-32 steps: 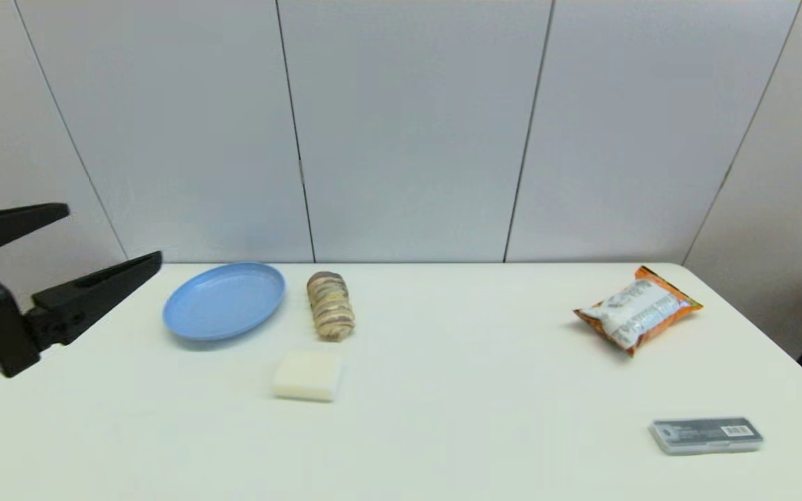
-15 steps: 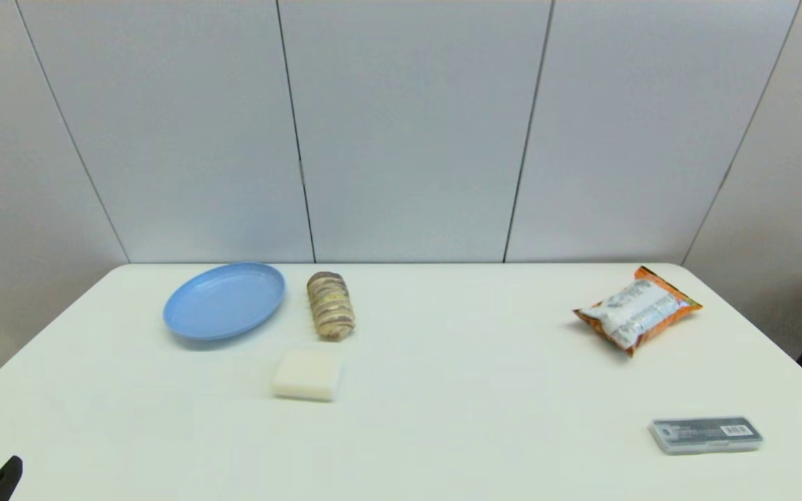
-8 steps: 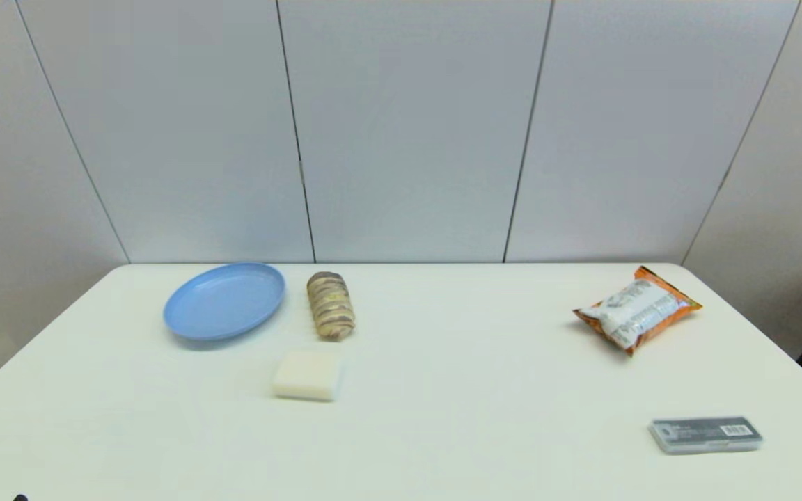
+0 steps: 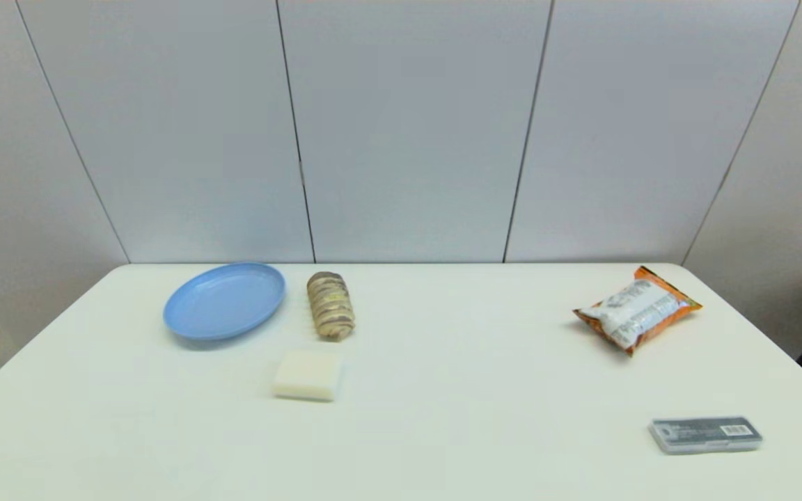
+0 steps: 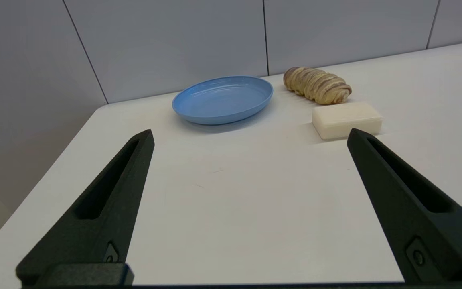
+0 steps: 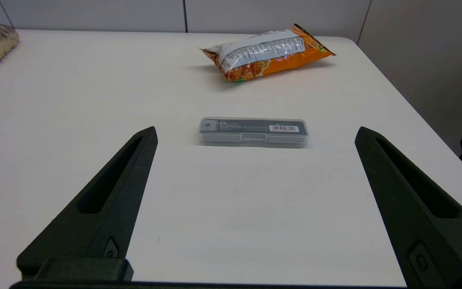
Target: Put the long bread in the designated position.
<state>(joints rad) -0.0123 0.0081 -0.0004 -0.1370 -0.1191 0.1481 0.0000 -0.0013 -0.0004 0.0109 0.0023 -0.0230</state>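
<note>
The long bread (image 4: 330, 305) lies free on the white table (image 4: 443, 390) near its far edge, just beside the blue plate (image 4: 224, 300) on the robot's left, with the pale cream block (image 4: 308, 375) close in front of it. Well apart on the right lie an orange snack bag (image 4: 636, 309) and, nearer the robot, a grey plastic case (image 4: 706, 435). Both arms sit low at the near table edge, out of the head view: the left gripper (image 5: 250, 136) and right gripper (image 6: 256, 133) each have fingers spread wide, holding nothing.

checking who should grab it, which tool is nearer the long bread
Left. The left tool, open at the near-left table edge, has the long bread ahead beyond the cream block. The right tool, open at the near right, sees the bread far off to its side.
</note>
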